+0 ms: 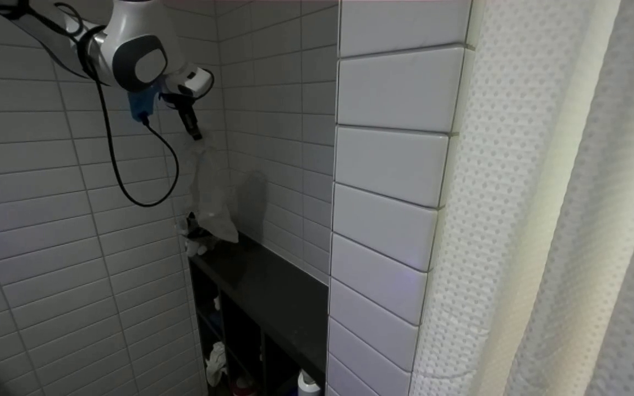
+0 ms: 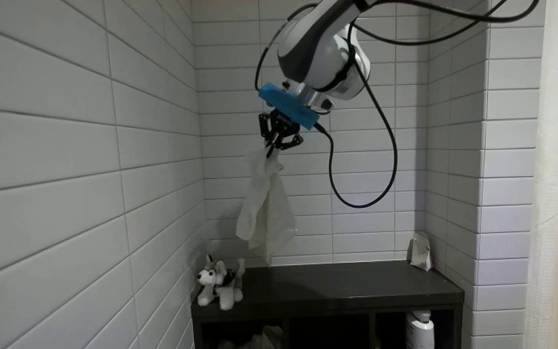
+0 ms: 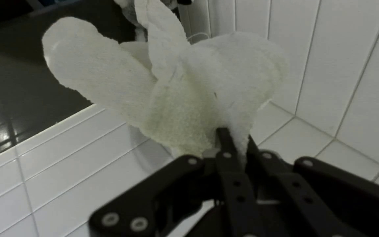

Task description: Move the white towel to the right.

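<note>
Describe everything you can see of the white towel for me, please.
The white towel is plain off-white, with a soft, slightly textured, paper-like look and somewhat uneven edges. Bunched at the top and pinched in the claw, it hangs in loose folds, spreading into separate flaps below. It appears to hang above the dark shelf, toward the toy dog; whether its lowest tip touches anything is unclear.

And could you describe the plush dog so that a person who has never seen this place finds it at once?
In an exterior view, find the dark shelf unit against the tiled wall. The plush dog is on its top, at the picture's left end. Unlike the white towel hanging from the hand, it has ears, a dark nose and legs.
</note>
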`<state>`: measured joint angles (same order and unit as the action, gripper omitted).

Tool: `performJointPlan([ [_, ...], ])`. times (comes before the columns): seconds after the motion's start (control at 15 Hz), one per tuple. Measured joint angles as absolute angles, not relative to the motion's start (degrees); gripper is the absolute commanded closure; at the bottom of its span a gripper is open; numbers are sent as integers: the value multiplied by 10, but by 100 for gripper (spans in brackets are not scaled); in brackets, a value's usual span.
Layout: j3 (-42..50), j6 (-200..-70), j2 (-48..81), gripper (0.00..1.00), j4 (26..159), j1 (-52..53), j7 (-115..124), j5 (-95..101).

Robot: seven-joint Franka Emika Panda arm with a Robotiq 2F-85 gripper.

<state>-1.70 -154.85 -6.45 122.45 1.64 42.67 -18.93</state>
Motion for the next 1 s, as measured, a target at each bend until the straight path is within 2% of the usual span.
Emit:
performJointPlan([
  [1.0,62,-1555,-70,98,1241,-33,340,-365],
])
